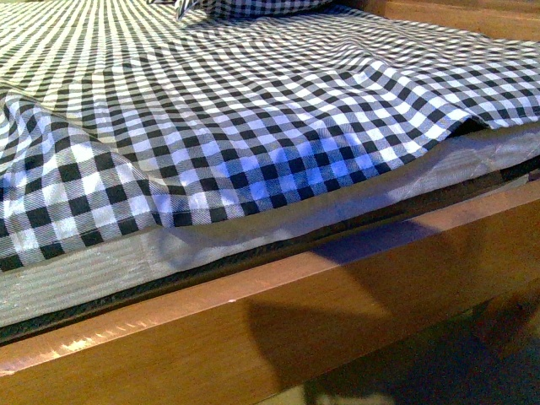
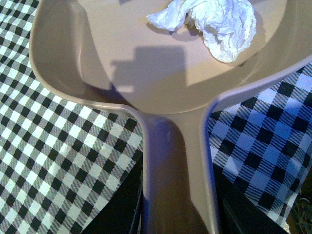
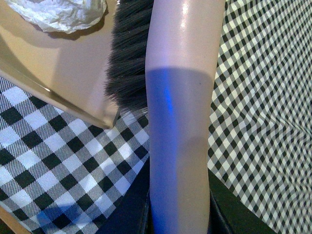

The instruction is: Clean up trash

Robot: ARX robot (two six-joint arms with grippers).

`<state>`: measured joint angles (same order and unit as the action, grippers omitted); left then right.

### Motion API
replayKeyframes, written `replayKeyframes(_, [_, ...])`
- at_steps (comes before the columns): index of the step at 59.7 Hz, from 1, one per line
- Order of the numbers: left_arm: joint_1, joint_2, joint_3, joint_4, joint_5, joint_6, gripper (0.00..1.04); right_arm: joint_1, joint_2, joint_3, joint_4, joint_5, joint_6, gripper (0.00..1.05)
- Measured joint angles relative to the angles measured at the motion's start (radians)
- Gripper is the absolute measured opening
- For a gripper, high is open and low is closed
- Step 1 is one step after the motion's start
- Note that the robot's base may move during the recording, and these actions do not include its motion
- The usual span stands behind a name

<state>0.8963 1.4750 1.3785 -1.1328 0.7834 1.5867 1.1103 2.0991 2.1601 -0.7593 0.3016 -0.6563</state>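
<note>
A black-and-white checked sheet (image 1: 253,110) covers the bed, hanging rumpled over the mattress edge (image 1: 76,274) above the wooden frame (image 1: 278,312). No arm appears in the front view. In the left wrist view, a beige dustpan (image 2: 146,83) rests on the sheet with a crumpled white tissue (image 2: 214,24) lying inside it; the pan's handle (image 2: 178,180) runs down between the left claw's dark jaws, which clamp it. The right claw grips the brush handle (image 3: 180,122); black bristles (image 3: 129,53) overlap the pan's edge. Both claws' fingertips are cut off.
</note>
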Motion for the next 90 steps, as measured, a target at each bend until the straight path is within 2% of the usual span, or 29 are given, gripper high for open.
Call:
replayKeyframes(8, [0.006, 0.000, 0.000, 0.042, 0.049, -0.026, 0.27, -0.016, -0.004, -0.016, 0.066, -0.013, 0.037, 0.19])
replayKeyframes(12, [0.018, -0.003, 0.000, 0.089, 0.117, -0.068, 0.27, -0.034, -0.018, -0.041, 0.107, -0.022, 0.064, 0.19])
replayKeyframes(19, [0.038, -0.019, -0.008, 0.162, 0.169, -0.115, 0.27, -0.051, -0.044, -0.086, 0.168, -0.034, 0.087, 0.19])
replayKeyframes(35, [0.066, -0.101, -0.062, 0.342, 0.292, -0.267, 0.27, -0.098, -0.162, -0.187, 0.428, -0.040, 0.203, 0.19])
replayKeyframes(41, [0.068, -0.152, -0.114, 0.479, 0.335, -0.373, 0.27, -0.115, -0.232, -0.233, 0.500, -0.036, 0.254, 0.19])
replayKeyframes(44, [0.068, -0.200, -0.171, 0.646, 0.342, -0.478, 0.27, -0.126, -0.278, -0.278, 0.548, -0.031, 0.277, 0.19])
replayKeyframes(46, [0.068, -0.234, -0.216, 0.803, 0.323, -0.596, 0.27, -0.135, -0.315, -0.320, 0.591, -0.028, 0.293, 0.19])
replayKeyframes(55, [0.074, -0.304, -0.289, 1.247, 0.232, -0.948, 0.27, -0.167, -0.419, -0.458, 0.694, -0.029, 0.312, 0.19])
replayKeyframes(59, [0.078, -0.333, -0.298, 1.389, 0.181, -1.106, 0.27, -0.185, -0.462, -0.517, 0.731, -0.034, 0.330, 0.19])
replayKeyframes(64, [0.081, -0.393, -0.308, 1.484, 0.109, -1.283, 0.27, -0.211, -0.523, -0.596, 0.780, -0.049, 0.356, 0.19])
replayKeyframes(73, [0.071, -0.516, -0.329, 1.484, -0.009, -1.470, 0.27, -0.261, -0.650, -0.743, 0.864, -0.077, 0.410, 0.19])
replayKeyframes(81, [0.059, -0.604, -0.331, 1.315, -0.164, -1.594, 0.27, -0.309, -0.785, -0.886, 0.949, -0.079, 0.425, 0.19])
replayKeyframes(90, [0.040, -0.684, -0.376, 1.220, -0.247, -1.691, 0.27, -0.353, -0.949, -1.051, 1.014, -0.102, 0.423, 0.19])
